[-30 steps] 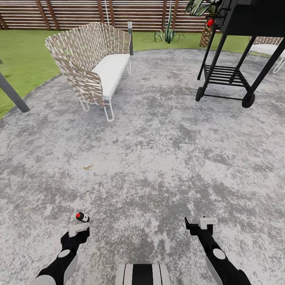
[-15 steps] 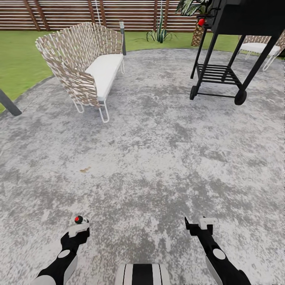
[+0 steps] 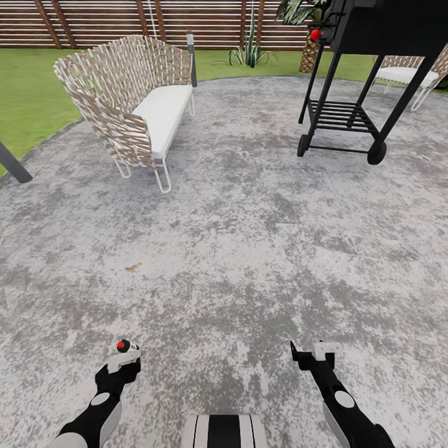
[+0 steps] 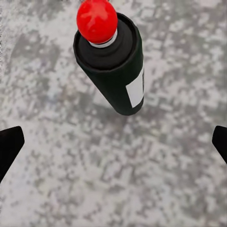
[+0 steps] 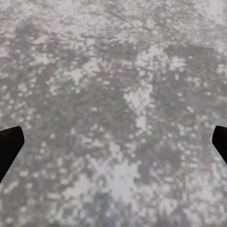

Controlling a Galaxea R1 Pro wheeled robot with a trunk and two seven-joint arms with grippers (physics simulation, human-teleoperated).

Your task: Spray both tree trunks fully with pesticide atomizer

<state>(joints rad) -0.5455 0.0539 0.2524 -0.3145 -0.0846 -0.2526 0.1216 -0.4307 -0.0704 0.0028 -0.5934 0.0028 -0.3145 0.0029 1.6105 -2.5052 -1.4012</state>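
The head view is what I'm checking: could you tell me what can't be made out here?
- Pesticide atomizer: small in the head view; its lower part is hidden behind the left gripper.
- Barbecue cart: top cut off by the picture's edge.
- Palm: partly hidden behind the cart.
- Second wicker seat: partly hidden by the cart's legs.

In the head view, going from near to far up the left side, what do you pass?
left gripper → pesticide atomizer → small brown stain → woven bench → lawn → slat fence
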